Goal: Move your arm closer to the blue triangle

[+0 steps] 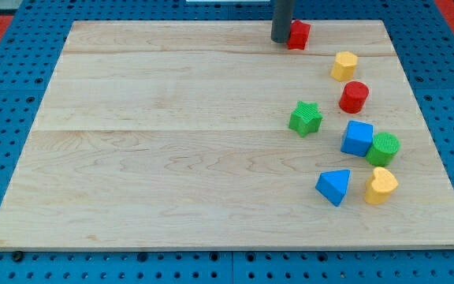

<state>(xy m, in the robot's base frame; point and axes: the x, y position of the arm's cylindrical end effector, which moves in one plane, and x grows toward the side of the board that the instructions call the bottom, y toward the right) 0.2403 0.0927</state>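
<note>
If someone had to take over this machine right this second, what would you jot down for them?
My tip sits at the view's top edge of the board, touching or nearly touching a red block on its right.
The blue triangle lies far off toward the view's bottom right, beside a yellow heart.
Done: nothing visible; the tip is not near the triangle.
Left: slide down the view, probably left of the green star, to avoid knocking other blocks.
</note>
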